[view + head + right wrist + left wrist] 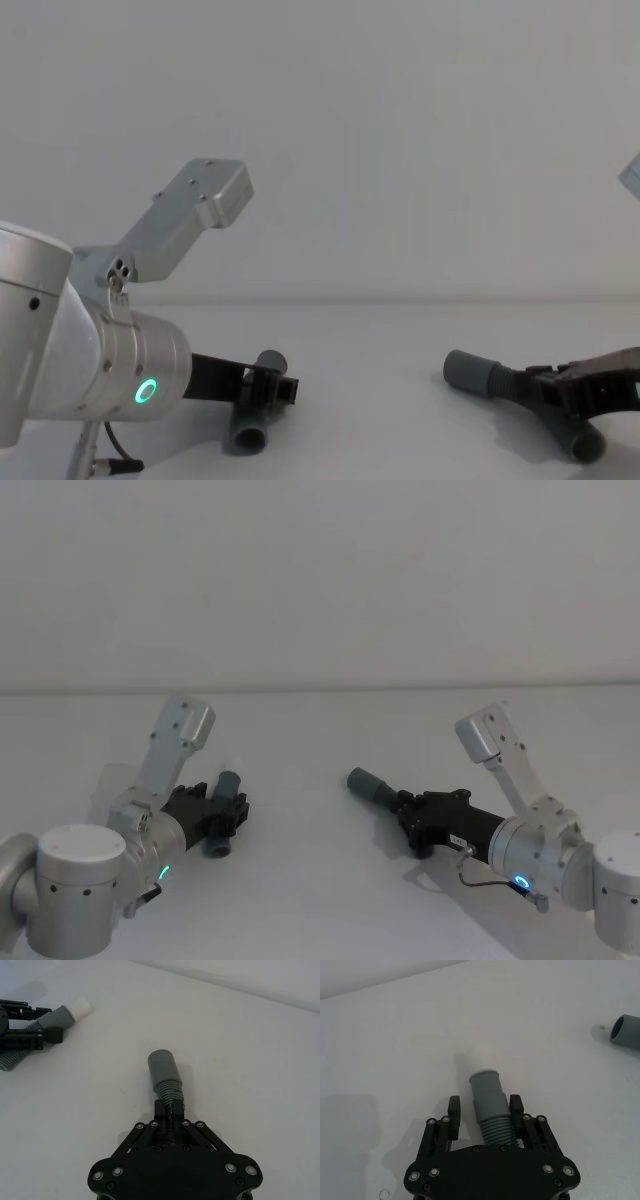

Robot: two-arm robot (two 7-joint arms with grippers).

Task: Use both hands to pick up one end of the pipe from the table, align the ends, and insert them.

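Up at the head: catching left gripper (228,815) low on the table (320,880), astride the short piece (228,783); right gripper (408,808) opposite, clamped on the long piece (385,794), collar (362,781) facing inward, well apart. Over to left wrist: straddling the ribbed stretch with fingers (454,1110) spread, gap down one side, so close squarely there before lifting. Right wrist: pinched tight on ribs behind the smooth dark grey collar; whitish tip (80,1008) far off. Chest: finding both pieces down at table level. Then lift level, aim tip at collar mouth, push straight.
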